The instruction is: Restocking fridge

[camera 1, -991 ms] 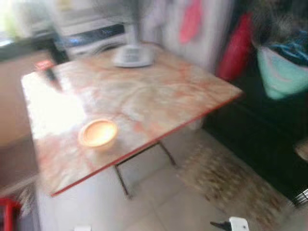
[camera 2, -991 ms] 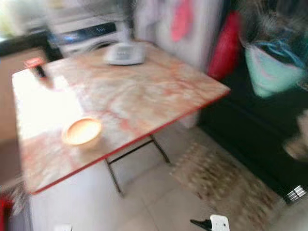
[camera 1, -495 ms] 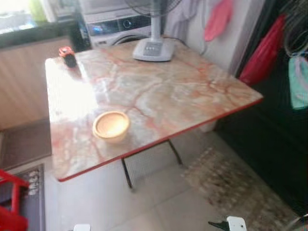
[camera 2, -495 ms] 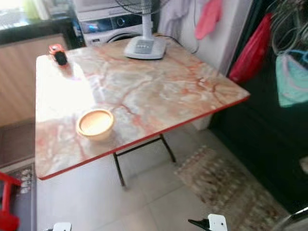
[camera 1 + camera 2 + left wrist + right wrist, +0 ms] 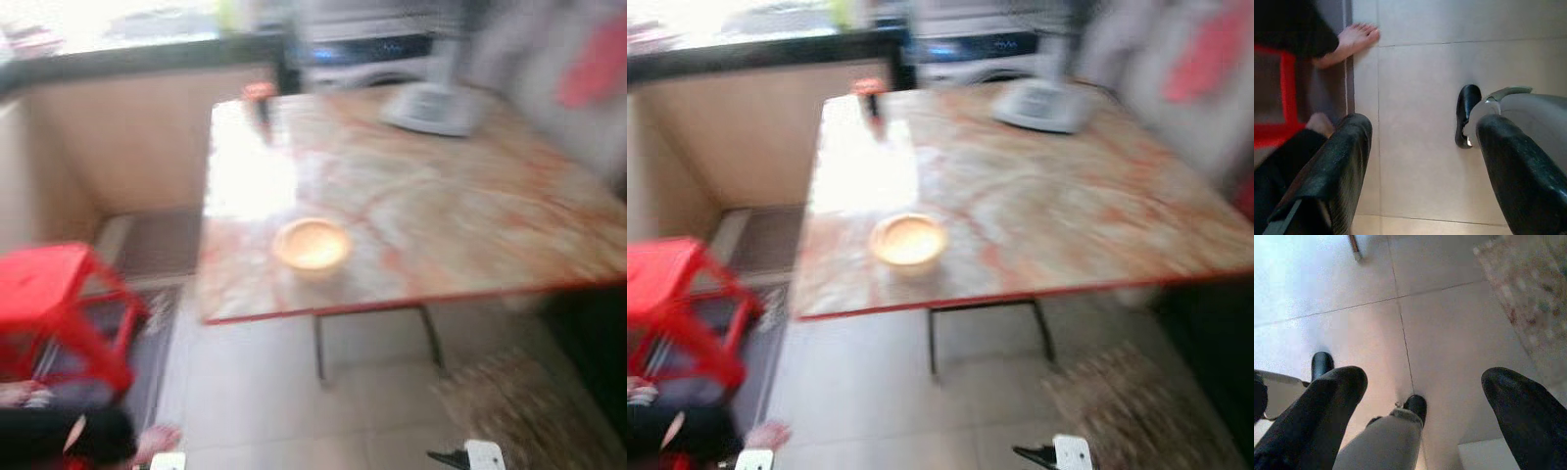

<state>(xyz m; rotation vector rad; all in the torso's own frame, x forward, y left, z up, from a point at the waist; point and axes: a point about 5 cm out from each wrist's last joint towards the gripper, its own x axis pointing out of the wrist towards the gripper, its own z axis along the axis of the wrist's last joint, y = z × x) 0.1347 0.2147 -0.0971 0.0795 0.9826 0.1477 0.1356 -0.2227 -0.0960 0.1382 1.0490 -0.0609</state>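
A marble-patterned folding table point(image 5: 460, 230) with a red edge stands ahead. On it sits a small orange bowl point(image 5: 312, 245) near the front edge, a small red and black object point(image 5: 260, 98) at the far left corner, and a white fan base point(image 5: 431, 108) at the back. My left gripper point(image 5: 1420, 161) hangs open over the tiled floor with nothing between its fingers. My right gripper point(image 5: 1425, 416) also hangs open above the floor tiles, empty. The eye views are blurred.
A red plastic stool point(image 5: 59, 304) stands to the left on a dark mat. A person's bare foot point(image 5: 1352, 41) and dark clothing are at the lower left. A patterned rug point(image 5: 529, 411) lies at the right, and a low wall point(image 5: 127, 137) and washing machine point(image 5: 372, 54) stand behind.
The whole view has swung to the left: the table has shifted right in the picture, and the red stool and a person's foot have come into view. The things on the table have not moved.
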